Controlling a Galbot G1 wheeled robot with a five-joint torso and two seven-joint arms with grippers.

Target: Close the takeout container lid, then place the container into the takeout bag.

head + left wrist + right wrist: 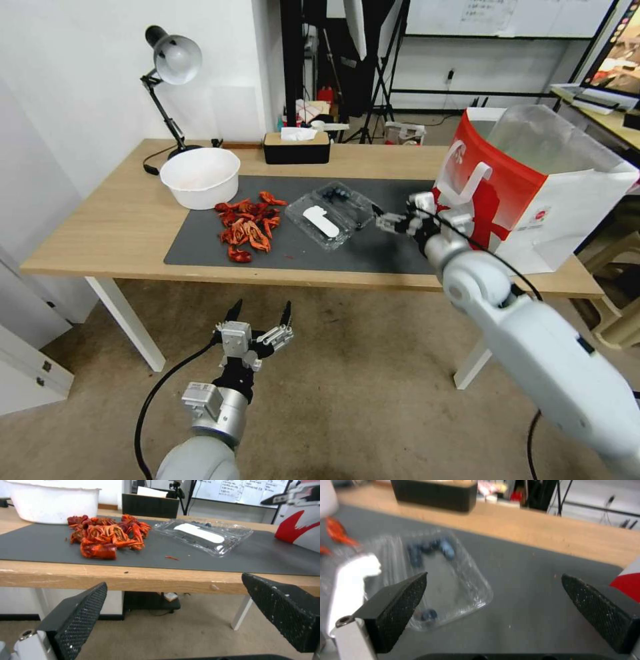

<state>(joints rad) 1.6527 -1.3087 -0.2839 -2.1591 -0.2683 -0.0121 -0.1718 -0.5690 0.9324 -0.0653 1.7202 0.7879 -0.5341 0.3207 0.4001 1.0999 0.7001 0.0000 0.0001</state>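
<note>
- Two clear shallow halves of thin, glossy plastic, rectangular with rounded corners, lying open and flat side by side: the takeout container (330, 215), near the middle of the dark grey mat (200, 240), closer to its far edge.
- Inside the near half, one white oblong piece (321, 220), smooth and matt; in the far half, the lid (341, 199), some small dark blue round berries (333, 193).
- Just left of the container, on the same mat, a loose pile of red-orange crayfish shells (247, 225), spiky and curled.
- At the mat's far left corner, a white round bowl (200, 177) with smooth plastic walls.
- On the right end of the wooden table (100, 227), upright with mouth open, the takeout bag (533, 193): stiff red-and-white paper, white strap handles, clear plastic liner inside.
- Right gripper (390, 220) low over the mat, between container and bag, just beside the container's right edge and not touching it; black fingers (398, 600) with a fine dotted texture, spread wide apart and holding nothing.
- Left gripper (261, 319) in front of the table's near edge, over the floor, well apart from the container; textured black fingers (80, 620) likewise spread, nothing between.
- Along the table's far edge, a black rectangular tissue box (297, 148); at the far left corner, a black desk lamp (170, 73).
</note>
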